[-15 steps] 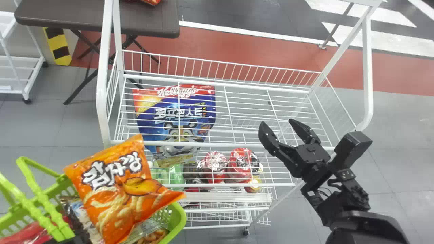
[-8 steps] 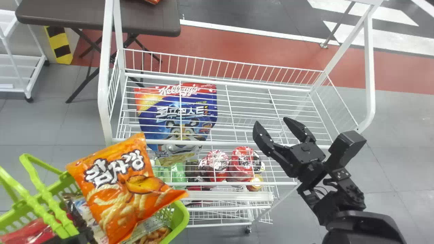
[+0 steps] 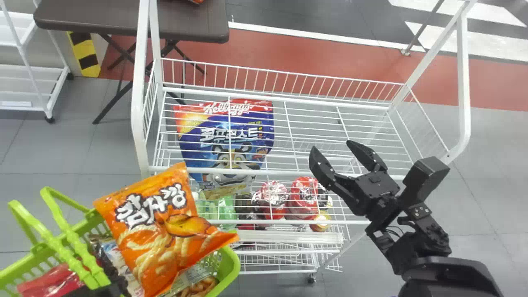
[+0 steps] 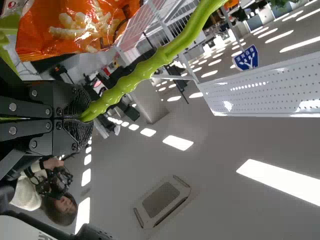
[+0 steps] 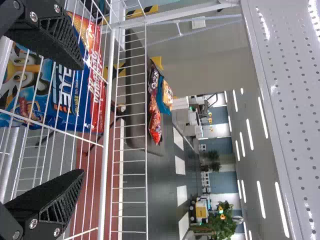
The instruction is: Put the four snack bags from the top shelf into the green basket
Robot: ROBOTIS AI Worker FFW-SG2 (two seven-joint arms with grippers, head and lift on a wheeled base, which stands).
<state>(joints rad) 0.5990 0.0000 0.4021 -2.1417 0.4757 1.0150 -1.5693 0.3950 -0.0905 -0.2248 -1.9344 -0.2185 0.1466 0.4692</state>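
While the top shelf of the white wire rack [image 3: 309,97] is looked down on in the head view, the right gripper [image 3: 332,146] is seen over its near edge, toward the right corner, fingers spread wide and nothing held between them. Off the rack's near left corner, the green basket [image 3: 233,262] is topped by an orange potato snack bag [image 3: 152,231], tilted and reaching over the far rim. Beneath and beside it, a red bag [image 3: 49,280] is carried near the left end, and a clear bag of brown snacks [image 3: 200,286] at the right end. By the basket handle [image 3: 98,277], the left gripper [image 3: 99,291] is partly seen. Under the shelf's wires, toward the left edge, a blue-and-red cereal pouch [image 3: 227,140] is spotted.

Over to the left wrist view: the handle is clamped firmly between the closed fingers, with the orange bag's puffy side seen nearby.

And in the right wrist view, the fingers are held well apart, the pouch viewed past them through the wires. Beyond the rack, a red bag and a blue-and-orange bag [image 5: 164,95] are borne on a dark table [image 5: 135,90].
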